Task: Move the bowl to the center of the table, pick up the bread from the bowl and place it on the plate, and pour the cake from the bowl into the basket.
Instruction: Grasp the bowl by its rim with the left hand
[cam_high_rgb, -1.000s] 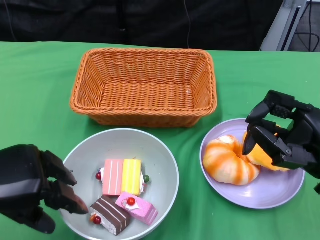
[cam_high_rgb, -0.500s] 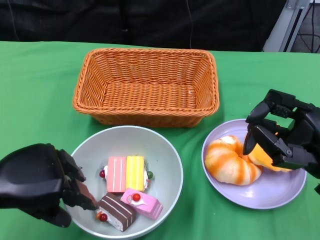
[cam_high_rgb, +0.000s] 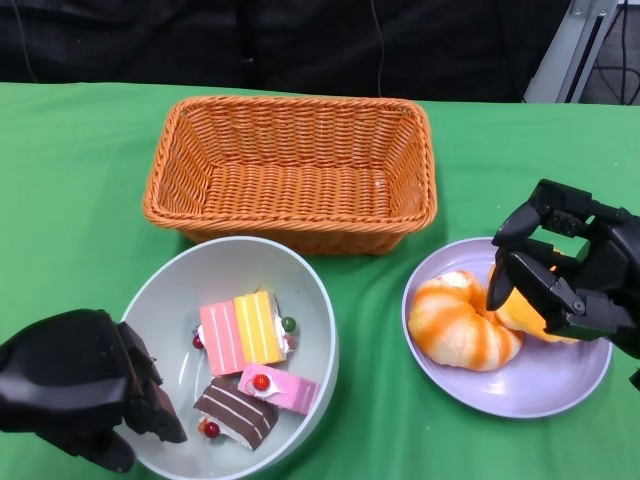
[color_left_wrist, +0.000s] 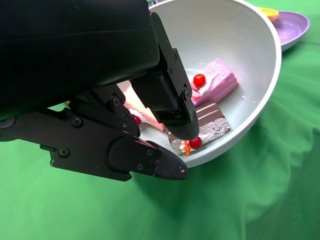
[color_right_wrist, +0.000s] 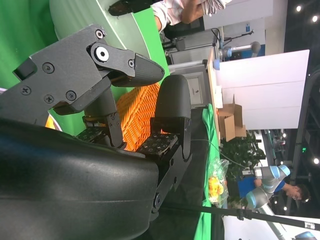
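Bowl: the grey bowl (cam_high_rgb: 232, 290) is sitting just in front of the basket, its far rim almost touching the wicker, and it is tipping, right edge raised off the green table (cam_high_rgb: 70, 170).
Left hand: the left hand (cam_high_rgb: 85, 400) is open at the bowl's near-left rim, fingers (color_left_wrist: 170, 107) reaching over the edge into the bowl (the left wrist view is showing the open fingers plainly).
Cake: four pieces are lying inside the bowl: a pink-and-yellow pair (cam_high_rgb: 240, 330), a pink slice (cam_high_rgb: 280, 388) with a red cherry, and a chocolate slice (cam_high_rgb: 235, 412) nearest the left hand's fingers.
Basket: the orange wicker basket (cam_high_rgb: 290, 170) is standing at the middle of the table, behind the bowl and apart from the plate.
Plate: the purple plate (cam_high_rgb: 560, 380) is lying in front of the basket's right corner, to the right of the bowl and not touching it.
Bread: a striped bun (cam_high_rgb: 460, 325) is resting on the plate's left half; a second orange piece (cam_high_rgb: 525, 312) is lying beside it, partly under the right hand.
Right hand: the right hand (cam_high_rgb: 570, 270) is hanging over the plate's right side with fingers empty, well above the orange piece.
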